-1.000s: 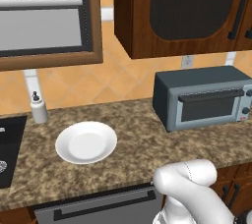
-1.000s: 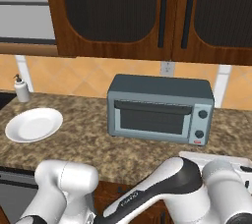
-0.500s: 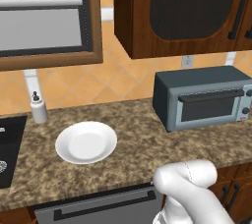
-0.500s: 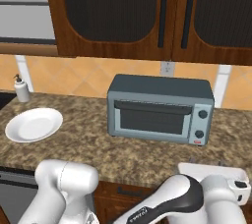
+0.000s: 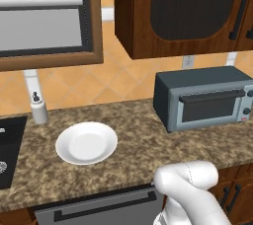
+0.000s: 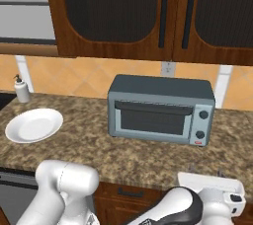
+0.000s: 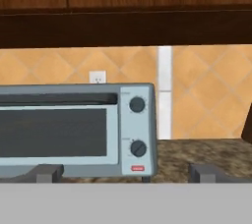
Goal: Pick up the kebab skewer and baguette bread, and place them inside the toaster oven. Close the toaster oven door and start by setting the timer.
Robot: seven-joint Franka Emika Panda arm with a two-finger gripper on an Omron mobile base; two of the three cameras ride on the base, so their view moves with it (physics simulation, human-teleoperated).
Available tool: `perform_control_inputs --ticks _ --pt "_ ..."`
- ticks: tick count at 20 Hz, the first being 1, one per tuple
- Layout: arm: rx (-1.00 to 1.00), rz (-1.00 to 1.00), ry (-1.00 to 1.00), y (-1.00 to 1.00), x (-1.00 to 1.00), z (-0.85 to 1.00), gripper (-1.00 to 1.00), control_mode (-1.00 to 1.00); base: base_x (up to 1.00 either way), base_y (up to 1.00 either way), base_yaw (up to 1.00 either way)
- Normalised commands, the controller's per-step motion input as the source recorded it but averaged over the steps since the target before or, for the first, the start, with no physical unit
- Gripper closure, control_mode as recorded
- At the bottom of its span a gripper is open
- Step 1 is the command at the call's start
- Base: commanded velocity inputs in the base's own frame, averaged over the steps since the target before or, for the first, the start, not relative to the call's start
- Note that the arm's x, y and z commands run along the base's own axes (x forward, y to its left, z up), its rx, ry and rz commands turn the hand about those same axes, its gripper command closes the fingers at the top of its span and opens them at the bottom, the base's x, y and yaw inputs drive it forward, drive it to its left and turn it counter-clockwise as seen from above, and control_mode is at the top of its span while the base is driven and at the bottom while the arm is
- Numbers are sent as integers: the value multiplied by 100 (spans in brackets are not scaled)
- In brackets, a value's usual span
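Dark and small, the two fingertips (image 7: 49, 173) of the gripper (image 7: 125, 174) rise at the bottom of the hand view, spread as wide as they go with nothing between them. Beyond them, across a strip of speckled brown granite counter (image 7: 202, 153), stands the dark blue-grey box of the toaster oven (image 7: 78, 128), its grey-framed toaster oven door (image 7: 58, 130) shut against the body.

On the control panel to the right of the door sit two round dark knobs (image 7: 137, 104), one above the other, with one small red button (image 7: 138, 168) below them. By its look the door is a stiff hinged panel; the black bar handle (image 5: 211, 96) along its top is the natural place to hook or pinch, near the middle so that it swings evenly. The knobs look small and smooth, likely to slip unless pinched square across.

Farther off on the counter lies one round white plate (image 5: 86, 142), bare, and one small white soap bottle (image 5: 38, 108) stands near the wall. Neither kebab skewer nor baguette bread can be made out, and the dark window does not reveal what the oven holds.
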Motion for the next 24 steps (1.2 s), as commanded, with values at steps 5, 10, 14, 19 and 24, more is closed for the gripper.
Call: perform_control_inputs --ticks 5,10,14,19,24 --pt "1 -6 0 -6 15 -23 -100 -100 0 0 0" --pt "0 -2 0 -1 35 -24 -100 -100 0 0 0" --pt "0 0 0 -7 33 -19 -100 -100 0 0 0" --pt "0 0 0 -15 25 -4 -100 -100 0 0 0" --pt "0 0 0 -11 30 -2 -100 -100 0 0 0"
